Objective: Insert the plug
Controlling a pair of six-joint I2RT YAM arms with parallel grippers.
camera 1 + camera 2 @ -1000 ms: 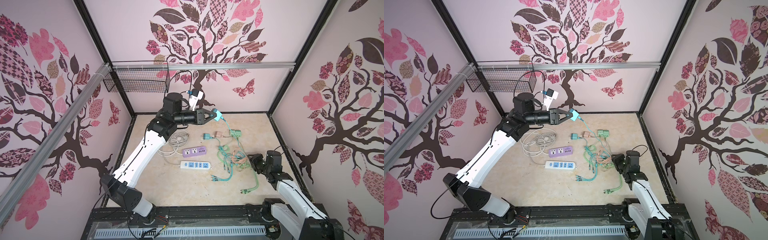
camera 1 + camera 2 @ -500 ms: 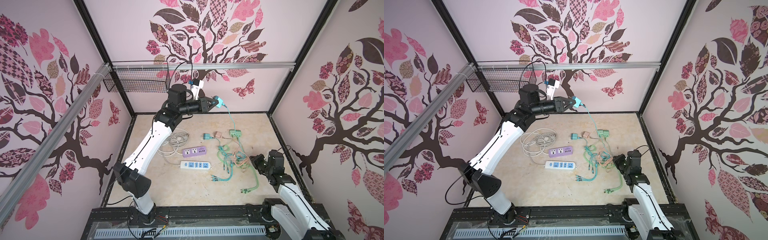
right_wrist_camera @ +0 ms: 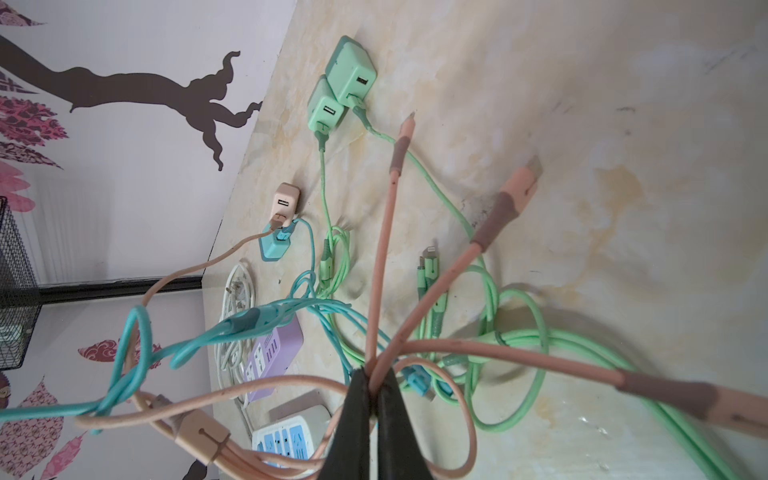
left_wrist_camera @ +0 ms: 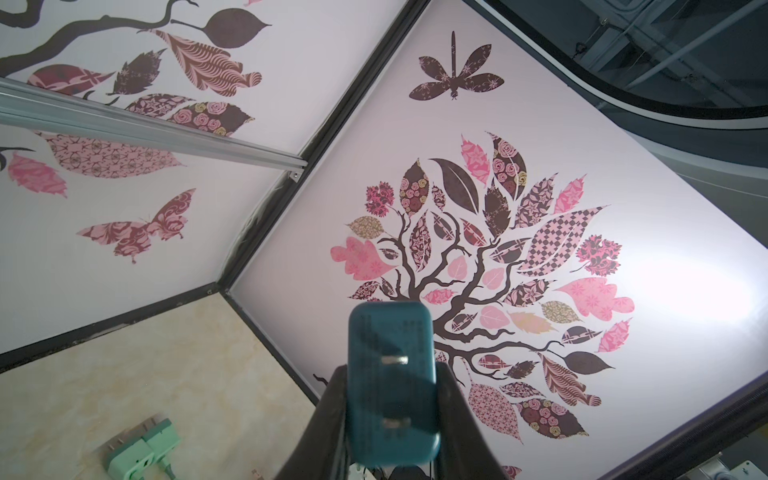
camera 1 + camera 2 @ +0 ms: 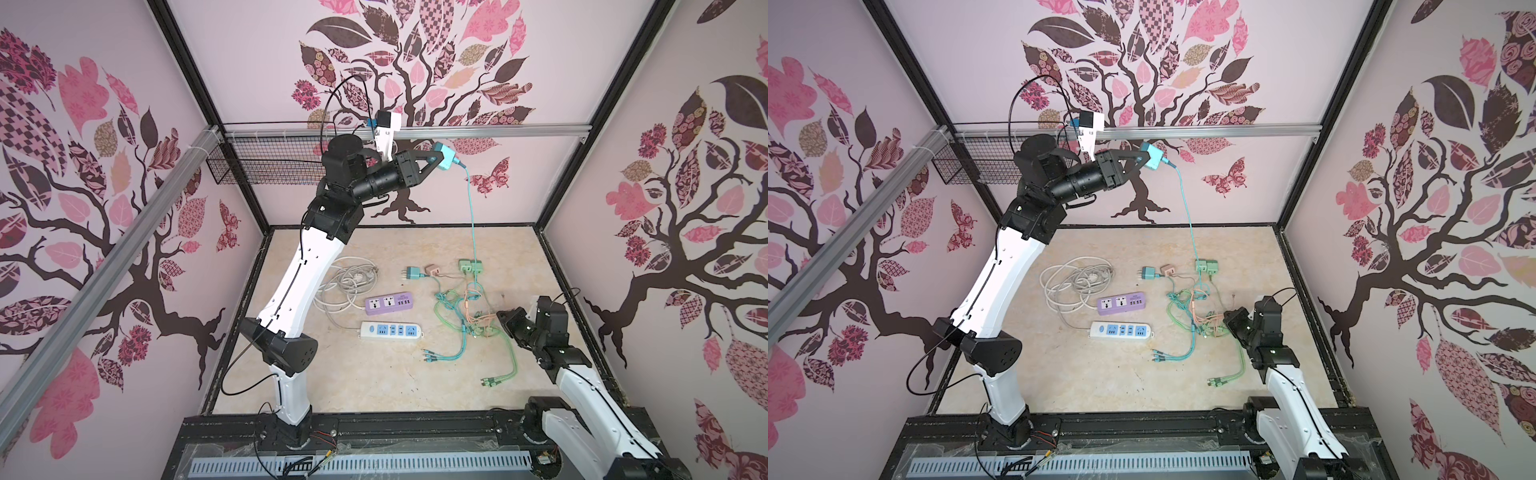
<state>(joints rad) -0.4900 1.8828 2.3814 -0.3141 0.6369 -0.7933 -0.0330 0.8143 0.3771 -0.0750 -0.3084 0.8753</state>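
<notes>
Left claw (image 5: 436, 159) grips the charger (image 4: 390, 353) high above the table, likely freeing its cord (image 5: 471, 208); right claw (image 3: 376, 376) pinches pink cables (image 3: 384, 249)

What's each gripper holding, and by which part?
The left gripper pinches the teal charger plug by its sides; the right gripper is shut on the pink cable, back from its connector tips.
</notes>
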